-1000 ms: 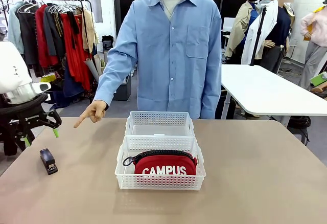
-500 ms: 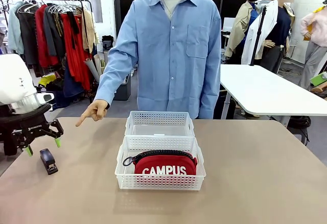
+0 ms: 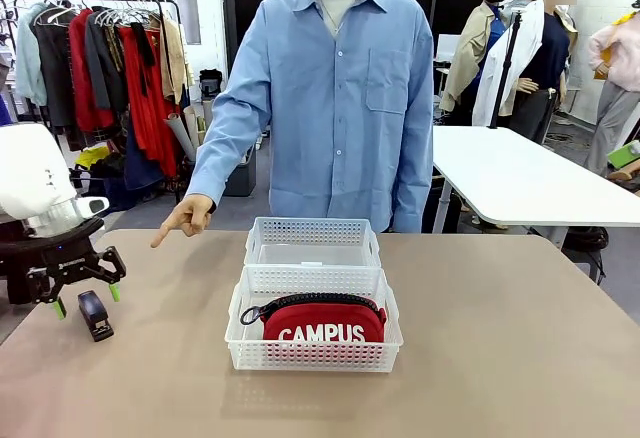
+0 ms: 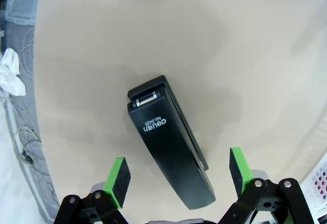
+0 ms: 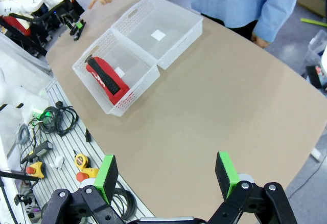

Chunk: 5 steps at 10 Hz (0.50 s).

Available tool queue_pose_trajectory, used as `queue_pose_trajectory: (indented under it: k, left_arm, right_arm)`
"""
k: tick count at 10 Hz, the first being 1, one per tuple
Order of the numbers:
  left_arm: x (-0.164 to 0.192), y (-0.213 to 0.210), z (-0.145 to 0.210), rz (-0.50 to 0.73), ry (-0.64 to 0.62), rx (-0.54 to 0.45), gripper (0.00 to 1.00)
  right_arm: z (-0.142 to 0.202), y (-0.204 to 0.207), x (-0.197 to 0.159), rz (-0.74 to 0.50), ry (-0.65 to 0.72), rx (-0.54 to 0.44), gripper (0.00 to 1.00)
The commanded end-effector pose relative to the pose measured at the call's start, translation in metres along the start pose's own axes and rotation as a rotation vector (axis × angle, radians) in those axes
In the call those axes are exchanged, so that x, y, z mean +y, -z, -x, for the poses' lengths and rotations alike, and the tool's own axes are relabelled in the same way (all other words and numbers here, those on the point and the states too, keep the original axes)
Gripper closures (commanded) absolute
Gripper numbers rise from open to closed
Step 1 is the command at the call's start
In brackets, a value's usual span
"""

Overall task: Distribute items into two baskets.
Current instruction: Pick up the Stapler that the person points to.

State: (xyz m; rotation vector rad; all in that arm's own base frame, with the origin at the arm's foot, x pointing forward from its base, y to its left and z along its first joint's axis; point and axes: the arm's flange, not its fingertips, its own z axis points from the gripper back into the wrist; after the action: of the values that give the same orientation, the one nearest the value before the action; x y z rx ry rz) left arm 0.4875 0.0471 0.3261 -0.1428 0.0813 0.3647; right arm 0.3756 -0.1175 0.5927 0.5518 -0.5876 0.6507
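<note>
The left jaws hang released low over the worktop (image 3: 500,338) near its left edge, their green pads (image 3: 115,291) spread wide and grasping nothing. Beneath them lies the small black stapler (image 3: 96,316), flat on the bare surface. In the left wrist view the stapler (image 4: 168,147) runs slantwise between the two pads (image 4: 118,180), with white print on its top and its hinge end pointing away from the wrist. Neither pad touches it, though whether they have reached its level or hang just above it is hard to judge from here.

Two white perforated baskets stand end to end, touching, at the middle of the worktop. The near basket (image 3: 312,358) holds the red CAMPUS pouch (image 3: 322,323), which stands on its long edge with its black zipper on top. The far basket (image 3: 312,233) has only a small white label on its floor.

A person in a light blue shirt stands at the far side. One hand (image 3: 185,218) is held out above the far edge with the forefinger pointing down towards the stapler's side.

The right jaws are released too, pads (image 5: 226,173) apart, high above the worktop and well away from the pouch (image 5: 104,78).
</note>
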Motion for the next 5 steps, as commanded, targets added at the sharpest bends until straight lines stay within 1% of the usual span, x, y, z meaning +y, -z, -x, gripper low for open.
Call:
queue_pose_trajectory:
  k: [1, 5]
  left_arm:
    - [0.0008, 0.0062, -0.0026, -0.033, -0.019, -0.019, 0.00]
    - [0.0021, 0.0161, -0.0053, -0.049, -0.033, -0.010, 0.00]
  right_arm:
    - [-0.0005, 0.0001, 0.0008, -0.001, -0.002, -0.001, 0.00]
    - [-0.0005, 0.0001, 0.0008, -0.001, -0.002, -0.001, 0.00]
